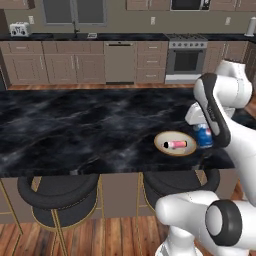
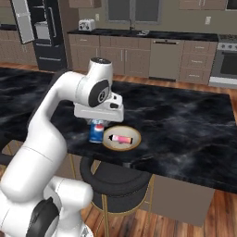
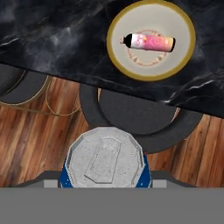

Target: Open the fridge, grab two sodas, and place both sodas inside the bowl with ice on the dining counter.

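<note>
White arm bent over the dining counter (image 2: 185, 120) near edge, hand pointing straight down, gripper (image 2: 97, 126) clamped on upright blue can (image 2: 96, 133) just left of the bowl (image 2: 132, 143), pink-labelled bottle (image 2: 119, 138) lying flat in the bowl, dark cap pointing left, fridge (image 2: 44, 32) far left with a door open.

Counter (image 1: 75, 130) top: polished black marble, grey veins, glossy. Can (image 3: 105, 162): blue body, matt silver metal lid, stamped tab. Bowl (image 3: 183, 52): smooth cream glaze, tan rim. Bottle (image 3: 148, 42): pink label, dark cap. Floor (image 3: 30, 144): brown wood planks. Stool (image 1: 57, 192) seat: matt black, thin brass-coloured legs.
</note>
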